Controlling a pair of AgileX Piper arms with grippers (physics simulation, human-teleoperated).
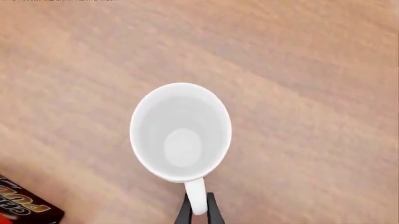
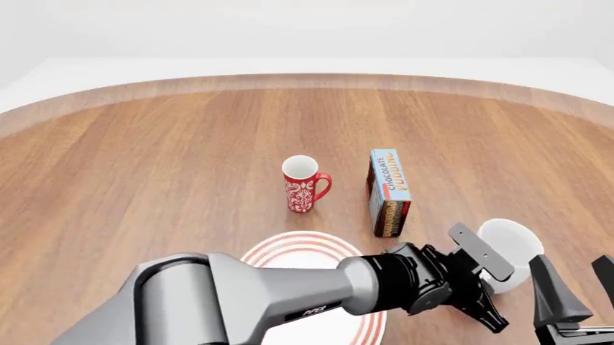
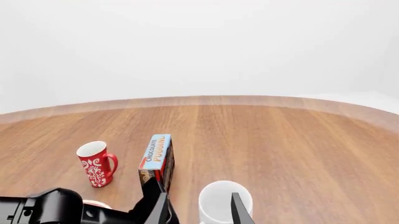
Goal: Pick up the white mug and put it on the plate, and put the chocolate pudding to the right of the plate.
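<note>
Going across the front view, the plate (image 2: 278, 255) lies near the front edge of the desk (image 2: 144, 158), largely covered by the left arm, which reaches across it toward the right. Behind the plate stand the red mug (image 2: 303, 185) and, beside that, the chocolate pudding (image 2: 389, 191), upright on a narrow edge. Farther right and nearer the front is the white mug (image 2: 508, 248), upright on the wood, well right of the plate.

The left gripper (image 1: 198, 212) has its jaws clamped on the mug's loop handle (image 1: 195, 195); the left wrist view shows the dark fingers tight on either side of the handle, with the open mouth of the mug straight ahead. The mug appears to rest on the desk, though I cannot tell for certain that it is not already slightly raised.

The step in hand looks like the lift and carry. A handle grip lets the body swing, so the lift should go straight up and slowly, keeping the mug level, then travel left over the plate's bare centre, high enough to clear the rim.

The right gripper (image 2: 576, 291) waits at the far right, jaws apart, near the mug; it should hold clear until the mug has left.
</note>
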